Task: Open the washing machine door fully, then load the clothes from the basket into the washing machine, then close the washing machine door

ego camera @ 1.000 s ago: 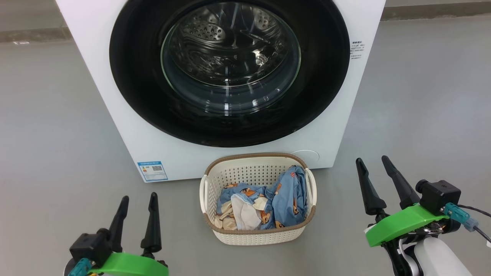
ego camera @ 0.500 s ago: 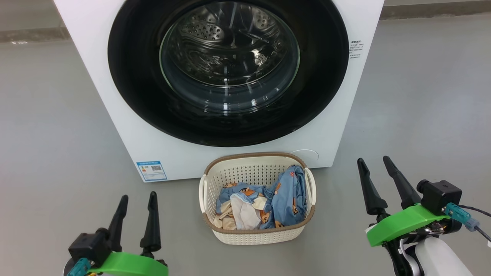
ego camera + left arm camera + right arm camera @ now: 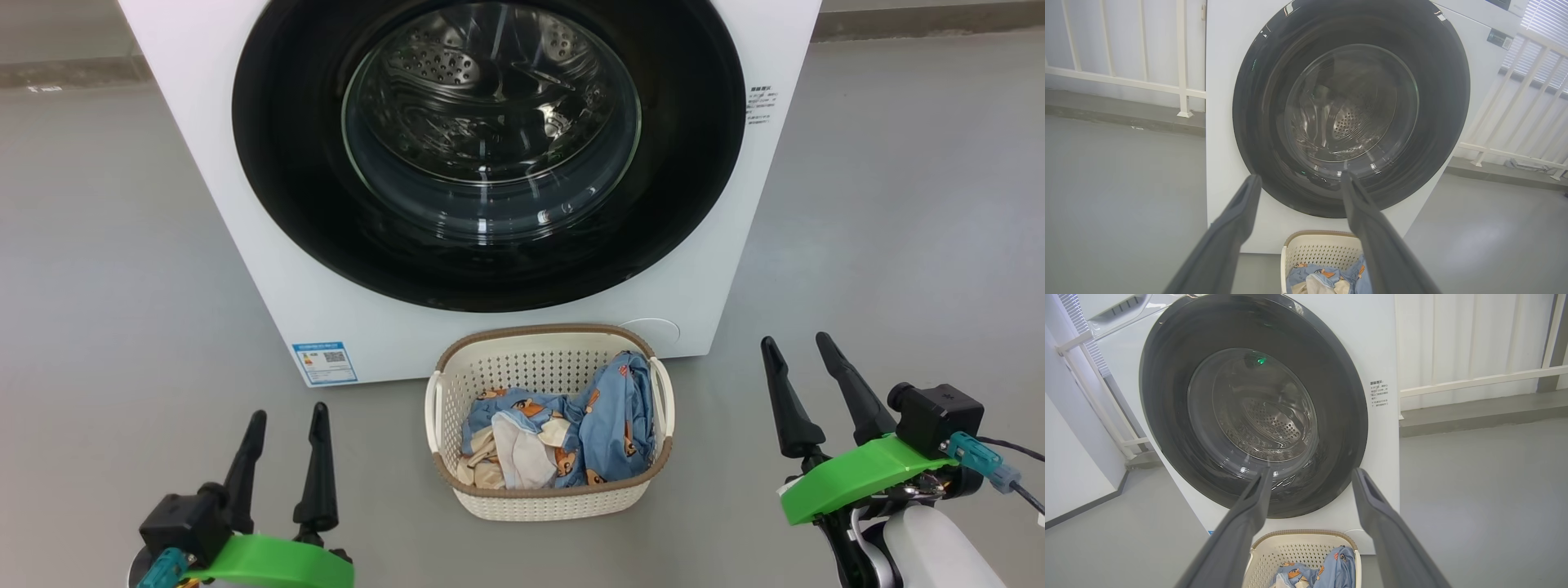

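While both my arms hang low over the smooth grey floor (image 3: 106,269), my left claw (image 3: 287,412) stands with its two long dark fingers spread wide and nothing between them, and my right claw (image 3: 795,340) is just as wide and just as empty. Between the two, on the floor, sits the small cream-white perforated plastic basket with a brown woven-look rim (image 3: 543,331), close against the foot of the big white boxy front-loading washing machine (image 3: 694,286). The soft light-blue clothes printed with orange-brown bears (image 3: 600,420) lie heaped inside the basket with cream and white parts at the left, well apart from either claw. Above the basket, the large round glossy black door with its bulging clear glass porthole (image 3: 490,139) lies shut against the machine's front, the steel drum showing through the glass. A small blue label sticker (image 3: 325,363) sits at the machine's lower left corner.
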Tool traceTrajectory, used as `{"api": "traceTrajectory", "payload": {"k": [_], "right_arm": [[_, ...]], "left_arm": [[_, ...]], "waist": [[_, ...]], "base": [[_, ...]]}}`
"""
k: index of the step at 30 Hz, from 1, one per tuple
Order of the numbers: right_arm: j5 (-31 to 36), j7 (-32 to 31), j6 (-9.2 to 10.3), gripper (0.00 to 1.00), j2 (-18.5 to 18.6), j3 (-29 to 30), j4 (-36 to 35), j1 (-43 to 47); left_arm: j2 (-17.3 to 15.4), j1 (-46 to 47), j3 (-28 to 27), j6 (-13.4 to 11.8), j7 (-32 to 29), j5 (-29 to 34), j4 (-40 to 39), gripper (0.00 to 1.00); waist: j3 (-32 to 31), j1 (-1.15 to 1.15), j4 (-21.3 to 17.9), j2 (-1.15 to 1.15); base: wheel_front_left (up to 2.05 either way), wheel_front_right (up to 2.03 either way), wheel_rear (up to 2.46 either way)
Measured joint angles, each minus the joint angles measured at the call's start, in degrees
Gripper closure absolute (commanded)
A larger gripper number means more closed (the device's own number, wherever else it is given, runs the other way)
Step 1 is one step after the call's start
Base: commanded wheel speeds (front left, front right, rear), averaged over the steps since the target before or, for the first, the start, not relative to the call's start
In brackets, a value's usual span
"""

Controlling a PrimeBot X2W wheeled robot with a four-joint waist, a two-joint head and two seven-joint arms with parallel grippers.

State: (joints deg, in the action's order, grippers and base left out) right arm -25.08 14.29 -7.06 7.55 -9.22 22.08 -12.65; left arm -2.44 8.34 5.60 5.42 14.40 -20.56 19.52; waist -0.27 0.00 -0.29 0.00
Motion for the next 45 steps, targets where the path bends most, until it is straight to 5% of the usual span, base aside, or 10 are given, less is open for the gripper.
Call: {"api": "traceTrajectory", "payload": {"k": [13,45], "right_arm": [[0.0,0.0,0.00,0.00,0.0,0.1,0.0,0.0],[0.0,0.0,0.00,0.00,-0.2,0.1,0.5,0.0]], "left_arm": [[0.0,0.0,0.0,-0.2,0.0,1.1,-0.5,0.00],[0.1,0.1,0.0,0.2,0.0,-0.1,0.7,0.00]], "waist": [[0.1,0.00,0.0,0.00],[0.1,0.00,-0.2,0.00]], "base": [[0.16,0.16,-0.31],[0.79,0.79,-1.58]]}}
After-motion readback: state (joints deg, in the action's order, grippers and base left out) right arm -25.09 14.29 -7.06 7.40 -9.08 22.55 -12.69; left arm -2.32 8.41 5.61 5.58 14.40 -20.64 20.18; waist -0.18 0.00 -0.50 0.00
